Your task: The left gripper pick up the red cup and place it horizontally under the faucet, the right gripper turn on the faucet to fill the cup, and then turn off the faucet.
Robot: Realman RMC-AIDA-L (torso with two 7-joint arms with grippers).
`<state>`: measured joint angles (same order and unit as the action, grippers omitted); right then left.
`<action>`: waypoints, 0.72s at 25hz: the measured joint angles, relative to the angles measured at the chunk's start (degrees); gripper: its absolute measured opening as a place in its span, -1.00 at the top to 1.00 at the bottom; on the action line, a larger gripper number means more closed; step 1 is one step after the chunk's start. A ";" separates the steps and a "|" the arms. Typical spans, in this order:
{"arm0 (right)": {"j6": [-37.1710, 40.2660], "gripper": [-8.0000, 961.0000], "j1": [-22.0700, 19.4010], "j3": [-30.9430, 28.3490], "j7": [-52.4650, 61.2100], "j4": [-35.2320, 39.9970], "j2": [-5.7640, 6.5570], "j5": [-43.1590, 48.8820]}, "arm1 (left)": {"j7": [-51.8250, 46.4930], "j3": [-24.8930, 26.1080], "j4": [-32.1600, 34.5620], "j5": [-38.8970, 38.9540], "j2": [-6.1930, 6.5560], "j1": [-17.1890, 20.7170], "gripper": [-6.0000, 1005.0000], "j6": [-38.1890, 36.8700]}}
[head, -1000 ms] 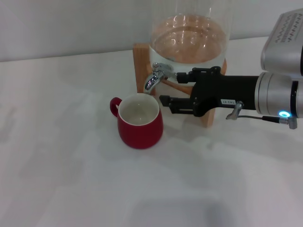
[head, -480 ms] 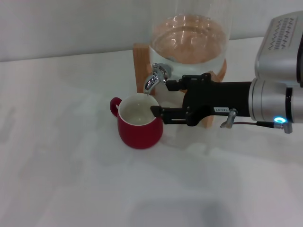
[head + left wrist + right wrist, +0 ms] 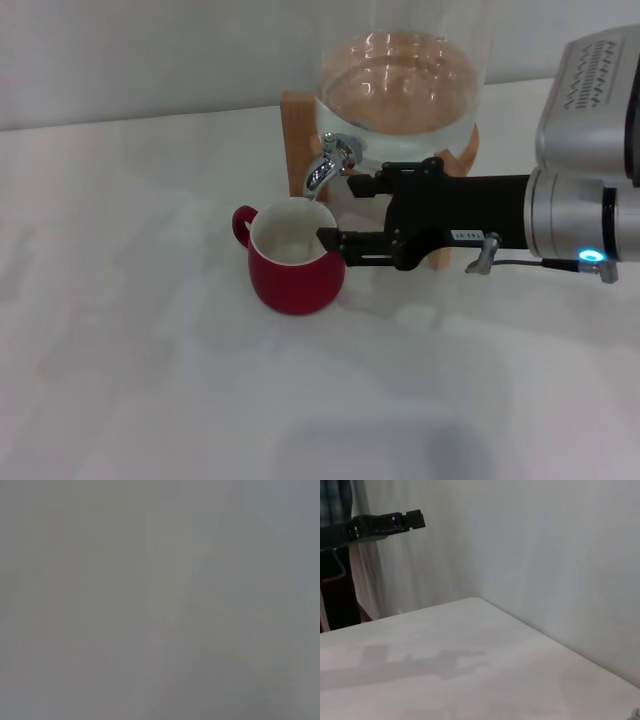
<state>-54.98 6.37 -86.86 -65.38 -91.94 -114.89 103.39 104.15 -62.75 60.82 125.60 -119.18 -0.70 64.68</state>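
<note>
**One cup, one tap, one claw**

Where the white table (image 3: 150, 400) fills the lower frame, one squat, glossy red cup (image 3: 295, 270) stands upright at centre. The right gripper (image 3: 345, 215), matte black, spreads its fingers beside one chrome faucet (image 3: 328, 165), just above the cup.

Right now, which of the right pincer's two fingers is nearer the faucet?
The upper finger of the right pincer: its tip sits just beside the faucet, while the lower finger reaches across the red cup at its rim.

Even, soft light; faint shadows.
</note>
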 joint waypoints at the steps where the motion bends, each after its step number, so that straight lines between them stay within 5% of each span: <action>1: -0.41 -0.50 -0.17 -0.81 -0.01 -0.01 0.01 0.01 | 0.00 0.01 -0.02 0.00 0.00 0.00 -0.13 0.01; 18: -2.97 -0.50 -4.62 -7.88 -2.25 0.42 0.01 -2.39 | 0.56 5.53 0.45 -5.06 0.04 0.00 -0.15 15.05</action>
<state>-57.95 1.75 -94.73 -67.63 -91.51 -114.87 100.99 104.71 -57.22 61.27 120.54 -119.14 -0.70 79.72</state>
